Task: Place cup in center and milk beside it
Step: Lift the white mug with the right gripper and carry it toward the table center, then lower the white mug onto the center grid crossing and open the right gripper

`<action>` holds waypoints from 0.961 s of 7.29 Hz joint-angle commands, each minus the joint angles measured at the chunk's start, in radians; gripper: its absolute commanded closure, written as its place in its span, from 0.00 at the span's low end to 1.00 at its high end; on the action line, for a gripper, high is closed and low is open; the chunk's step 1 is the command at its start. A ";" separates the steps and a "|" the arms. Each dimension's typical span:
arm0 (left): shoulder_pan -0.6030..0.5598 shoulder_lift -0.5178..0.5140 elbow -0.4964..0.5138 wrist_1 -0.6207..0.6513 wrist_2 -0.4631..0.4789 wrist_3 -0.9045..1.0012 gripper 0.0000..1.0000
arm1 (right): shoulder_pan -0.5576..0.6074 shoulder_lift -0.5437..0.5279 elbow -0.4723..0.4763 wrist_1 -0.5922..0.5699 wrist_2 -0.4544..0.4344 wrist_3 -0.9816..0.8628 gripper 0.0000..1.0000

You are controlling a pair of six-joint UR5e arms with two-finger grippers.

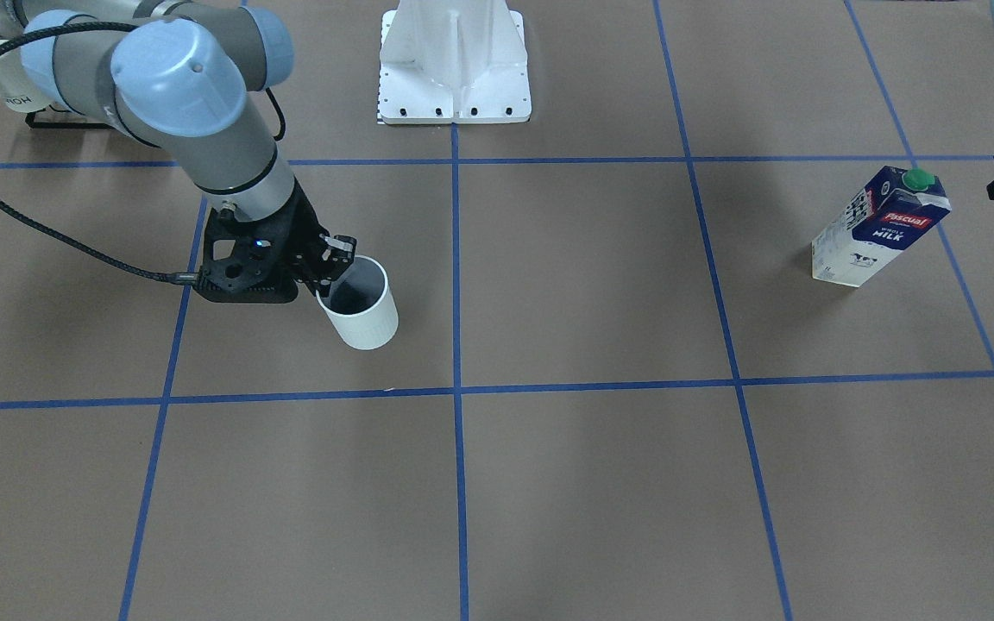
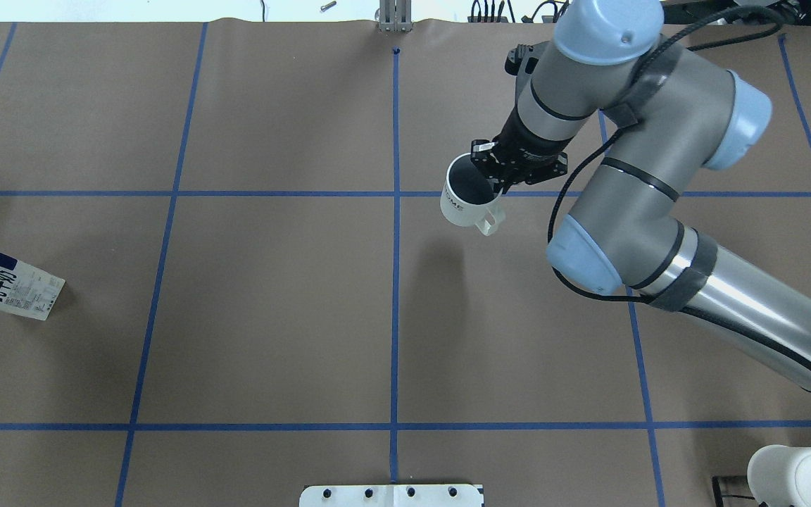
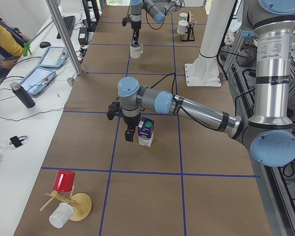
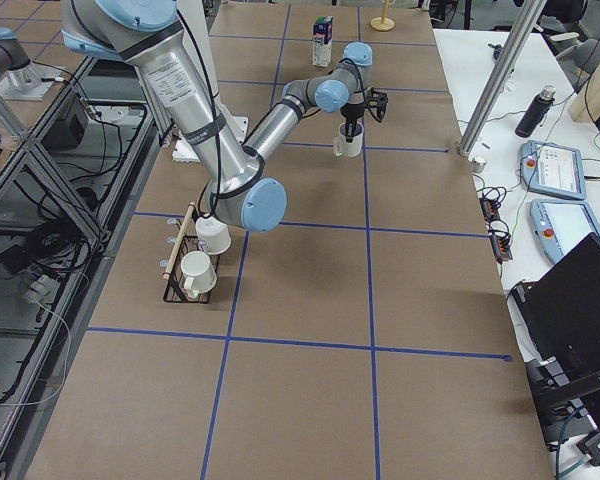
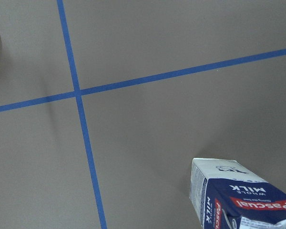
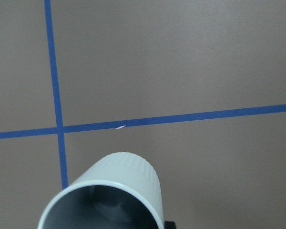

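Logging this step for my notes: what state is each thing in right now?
cup: upright, gripped at its rim, seemingly lifted.
milk: standing upright, capped, not held.
right gripper: shut on the cup.
left gripper: beside the milk, not on it; open or shut unclear.

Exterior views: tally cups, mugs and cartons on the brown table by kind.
White mugs: 3, the gripped dark-inside mug plus two rack mugs on the black wire rack
Handleless cups on the round wooden stand: 2, one red cup, one white cup
Navy-and-white Pascual milk carton: 1
Total: 6
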 commanded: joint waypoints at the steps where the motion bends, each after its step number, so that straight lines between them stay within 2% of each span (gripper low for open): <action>1: 0.000 -0.004 0.007 -0.001 0.001 0.000 0.02 | -0.022 0.058 -0.087 0.011 -0.002 0.014 1.00; 3: 0.002 -0.006 0.007 -0.001 -0.004 -0.055 0.02 | -0.041 0.125 -0.220 0.135 -0.001 0.119 1.00; 7: 0.003 -0.023 0.023 -0.030 -0.001 -0.104 0.02 | -0.077 0.181 -0.343 0.188 -0.004 0.138 1.00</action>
